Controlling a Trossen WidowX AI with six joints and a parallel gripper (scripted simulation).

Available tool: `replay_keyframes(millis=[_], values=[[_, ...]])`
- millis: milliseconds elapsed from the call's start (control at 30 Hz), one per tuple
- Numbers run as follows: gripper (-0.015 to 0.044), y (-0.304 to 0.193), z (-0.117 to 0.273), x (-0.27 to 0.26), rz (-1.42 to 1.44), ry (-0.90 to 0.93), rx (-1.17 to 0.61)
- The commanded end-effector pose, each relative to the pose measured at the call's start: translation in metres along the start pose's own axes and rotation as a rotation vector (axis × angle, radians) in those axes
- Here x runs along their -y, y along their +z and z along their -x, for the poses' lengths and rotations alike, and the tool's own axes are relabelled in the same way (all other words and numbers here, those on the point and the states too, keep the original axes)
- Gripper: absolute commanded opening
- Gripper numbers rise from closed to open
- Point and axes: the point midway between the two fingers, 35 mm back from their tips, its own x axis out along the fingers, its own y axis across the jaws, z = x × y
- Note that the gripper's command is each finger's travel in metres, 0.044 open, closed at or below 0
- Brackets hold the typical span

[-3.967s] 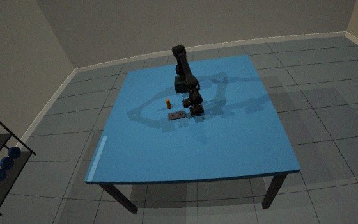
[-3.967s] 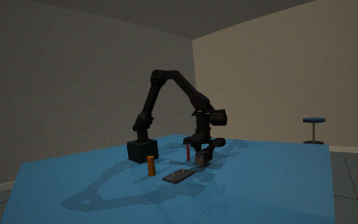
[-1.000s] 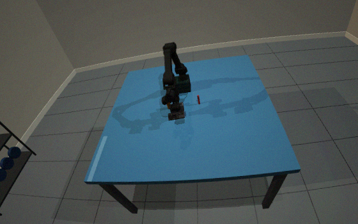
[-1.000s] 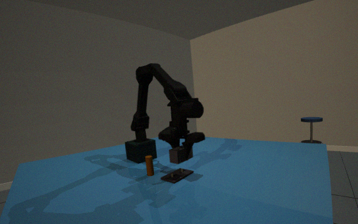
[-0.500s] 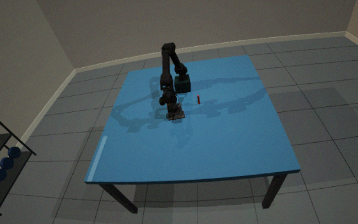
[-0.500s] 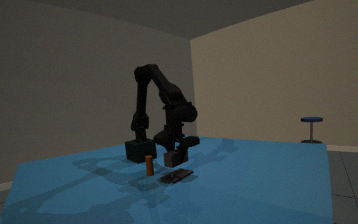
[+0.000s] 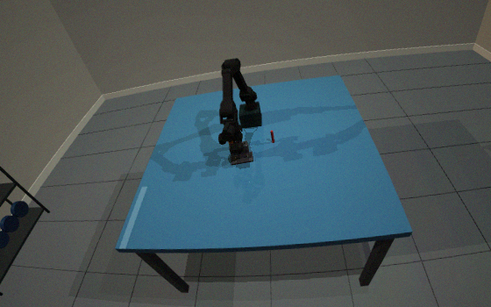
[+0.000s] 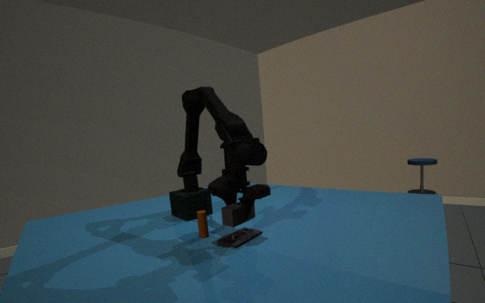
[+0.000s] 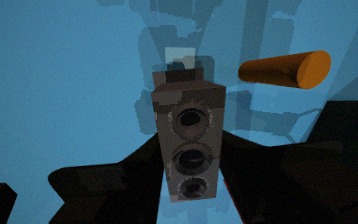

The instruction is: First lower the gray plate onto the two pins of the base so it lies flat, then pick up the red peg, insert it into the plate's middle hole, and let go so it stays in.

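Note:
My gripper [image 7: 239, 148] [image 8: 241, 212] [image 9: 185, 129] is shut on the gray plate [image 8: 231, 216] [image 9: 198, 98], gripping its long sides. The plate hangs a little above the dark base [image 7: 248, 160] [image 8: 243, 238], not touching it. In the wrist view the plate shows three holes and hides most of the base [image 9: 158, 79]. Two pins show on the base in the exterior view. The red peg [image 7: 273, 137] stands upright on the table, right of the base in the top view. It is hidden in the exterior view; a thin red edge shows beside a finger in the wrist view.
An orange cylinder [image 8: 203, 224] [image 9: 277, 71] stands close to the base, on the side away from the red peg; the arm mostly hides it in the top view. The arm's dark green mounting block [image 7: 251, 115] [image 8: 190, 203] is behind on the blue table [image 7: 272, 210] [image 8: 338, 247].

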Motion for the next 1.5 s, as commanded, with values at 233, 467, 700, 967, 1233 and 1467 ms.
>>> replay_keyframes(millis=[233, 467, 700, 967, 1233, 1467], values=[[0.0, 0.0, -0.012, 0.0, 0.006, 0.001, 0.0], [0.0, 0.0, -0.018, 0.0, 0.006, 0.0, 0.0], [0.0, 0.0, -0.028, 0.0, 0.006, 0.0, 0.0], [0.0, 0.0, -0.04, 0.0, 0.006, 0.0, 0.0], [0.0, 0.0, -0.036, -0.001, 0.0, 0.003, 0.001], [0.0184, 0.0, -0.036, -0.001, 0.0, 0.003, 0.001]])
